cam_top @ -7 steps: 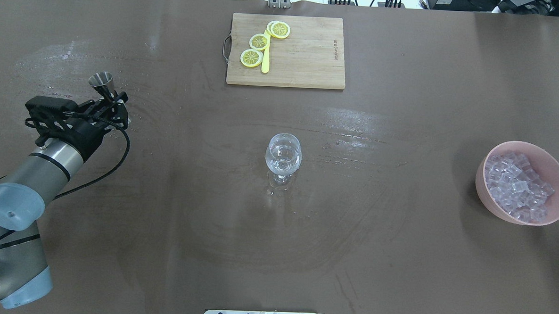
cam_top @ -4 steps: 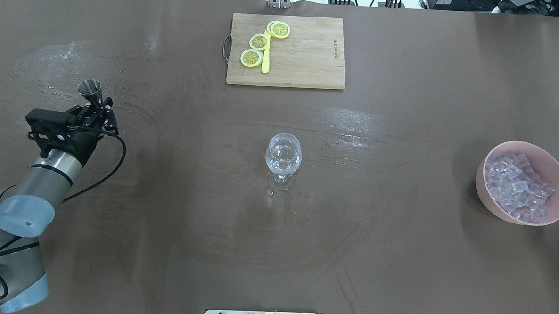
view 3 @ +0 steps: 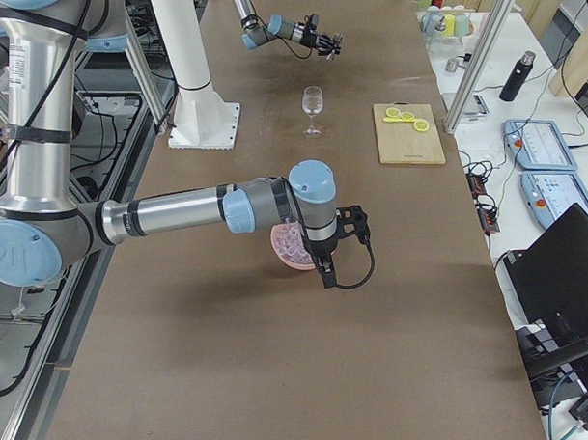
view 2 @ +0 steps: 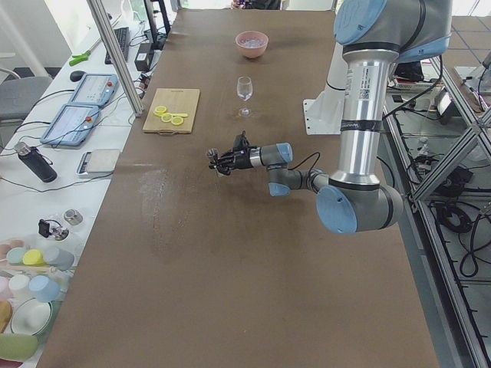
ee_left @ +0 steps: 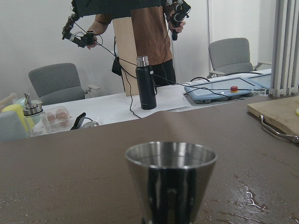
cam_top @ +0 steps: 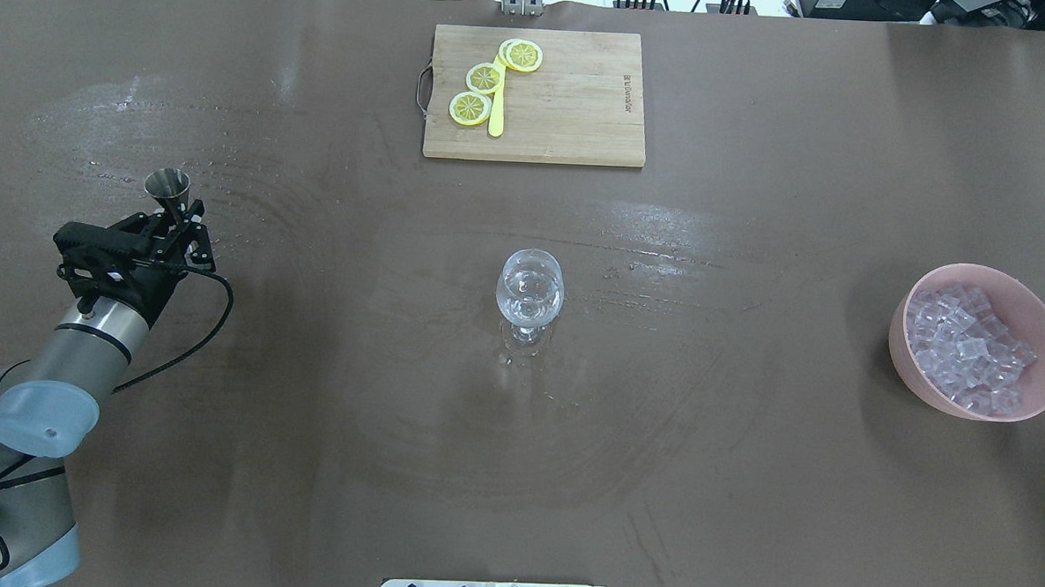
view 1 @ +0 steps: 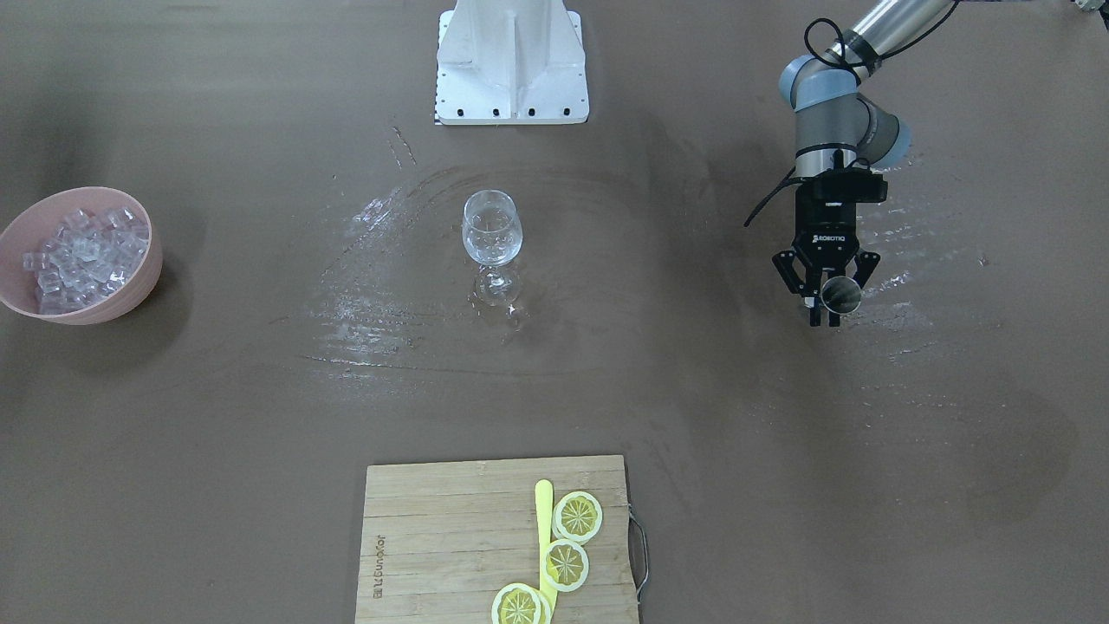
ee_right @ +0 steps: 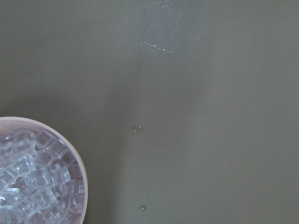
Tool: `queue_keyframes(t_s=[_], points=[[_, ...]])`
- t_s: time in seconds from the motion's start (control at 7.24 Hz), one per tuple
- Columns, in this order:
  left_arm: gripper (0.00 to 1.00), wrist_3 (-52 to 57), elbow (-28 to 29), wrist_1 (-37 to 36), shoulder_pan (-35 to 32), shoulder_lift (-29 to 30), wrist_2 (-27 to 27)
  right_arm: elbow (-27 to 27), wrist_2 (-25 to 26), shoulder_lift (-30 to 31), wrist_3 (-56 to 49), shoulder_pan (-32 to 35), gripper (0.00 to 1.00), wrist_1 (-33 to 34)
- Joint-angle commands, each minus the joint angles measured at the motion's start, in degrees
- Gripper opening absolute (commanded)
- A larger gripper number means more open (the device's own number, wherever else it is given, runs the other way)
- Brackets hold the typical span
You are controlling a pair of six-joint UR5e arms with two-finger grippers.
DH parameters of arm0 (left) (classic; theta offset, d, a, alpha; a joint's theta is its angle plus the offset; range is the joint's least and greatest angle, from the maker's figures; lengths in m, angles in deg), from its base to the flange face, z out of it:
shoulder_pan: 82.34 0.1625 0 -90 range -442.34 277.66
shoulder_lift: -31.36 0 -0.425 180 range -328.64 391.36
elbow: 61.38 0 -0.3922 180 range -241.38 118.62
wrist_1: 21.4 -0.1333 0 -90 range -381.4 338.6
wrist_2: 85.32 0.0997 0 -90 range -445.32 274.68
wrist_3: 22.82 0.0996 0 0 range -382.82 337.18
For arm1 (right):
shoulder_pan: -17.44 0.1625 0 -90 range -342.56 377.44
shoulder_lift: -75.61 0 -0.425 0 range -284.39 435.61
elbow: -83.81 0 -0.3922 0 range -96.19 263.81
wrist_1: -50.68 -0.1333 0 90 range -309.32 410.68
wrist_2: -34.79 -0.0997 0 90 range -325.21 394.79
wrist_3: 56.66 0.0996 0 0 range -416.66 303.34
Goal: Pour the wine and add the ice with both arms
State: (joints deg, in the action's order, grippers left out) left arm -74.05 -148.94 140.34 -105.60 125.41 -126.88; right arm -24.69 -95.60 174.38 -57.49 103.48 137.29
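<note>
Setting down looks the step in hand: the black left gripper [cam_top: 175, 222], near the brown worktop's [cam_top: 303, 460] left edge, clamps a small steel cone jigger [cam_top: 167, 184], which must next go down onto the worktop, left of the clear stemmed wine glass [cam_top: 530, 289] mid-worktop. The right gripper is open and empty. Small clear glassy ice cubes [cam_top: 966, 344] fill the pink bowl [cam_top: 912, 368] at the right edge.

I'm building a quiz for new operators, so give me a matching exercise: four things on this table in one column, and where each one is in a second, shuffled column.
Things:
1. wine glass
2. ice
3. lemon slices
4. steel measuring cup

Places:
A. on the wooden board
B. held in the left gripper
C. heaped in the pink bowl
D. upright at the middle of the table, nothing touching it

Pairs: 1-D, 2-C, 3-A, 4-B
</note>
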Motion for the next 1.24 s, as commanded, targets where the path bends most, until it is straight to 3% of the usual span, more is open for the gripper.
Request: queue_keyframes(t_s=[0.0, 0.28, 0.41, 0.69, 1.11], points=[[0.00, -0.4, 0.6, 3.8, 1.8, -0.1, 0.0, 0.1, 0.0, -0.1, 0.0, 0.0, 0.99, 0.0], [0.00, -0.3, 2.1, 4.8, 2.2, 0.0, 0.0, 0.2, 0.1, -0.2, -0.1, 0.0, 0.99, 0.0], [0.11, -0.2, 2.7, 4.9, 2.2, 0.0, -0.1, 0.2, 0.1, -0.2, -0.1, 0.0, 0.99, 0.0], [0.22, 0.2, 2.7, 4.9, 2.4, 0.0, -0.2, 3.3, 0.1, -0.2, 0.1, 0.0, 0.99, -5.0], [0.29, 0.2, 2.8, 5.0, 2.6, -0.1, -1.7, 3.8, -0.1, -0.3, 0.5, 0.0, 0.99, -6.8]])
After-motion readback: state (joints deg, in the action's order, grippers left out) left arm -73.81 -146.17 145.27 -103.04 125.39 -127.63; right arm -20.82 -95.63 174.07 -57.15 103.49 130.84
